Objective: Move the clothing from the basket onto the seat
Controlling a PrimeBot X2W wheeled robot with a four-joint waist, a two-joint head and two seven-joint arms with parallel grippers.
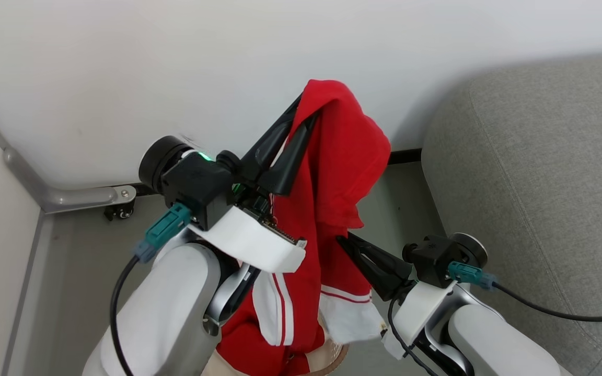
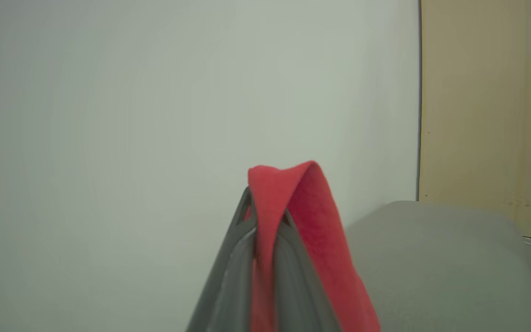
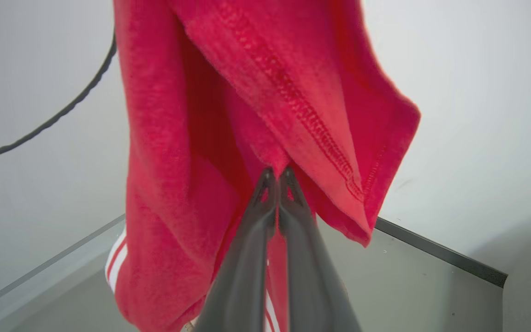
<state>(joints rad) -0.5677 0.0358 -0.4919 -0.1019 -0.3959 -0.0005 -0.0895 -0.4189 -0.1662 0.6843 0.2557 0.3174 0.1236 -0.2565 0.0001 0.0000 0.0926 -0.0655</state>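
Note:
A piece of the red clothing point(image 1: 343, 156) with white stripes and cuffs hangs from my raised left gripper point(image 1: 306, 109), which is shut on its top fold. In the left wrist view the red fabric point(image 2: 321, 221) is clamped between the left gripper's point(image 2: 266, 216) fingers. Lower down, my right gripper point(image 1: 340, 239) is shut on a hanging fold; in the right wrist view its tips point(image 3: 274, 173) pinch the clothing point(image 3: 201, 115) at a seamed edge. The garment's lower end trails into the basket point(image 1: 338, 356) at the bottom edge. The grey seat point(image 1: 541, 172) stands to the right.
A white wall is close behind the garment, with a dark baseboard point(image 1: 404, 155) at the floor. A grey metal rail point(image 1: 60, 196) runs along the left corner. A black cable point(image 1: 567, 314) trails from the right wrist across the seat point(image 2: 431, 263). A beige panel point(image 2: 486, 115) stands beyond.

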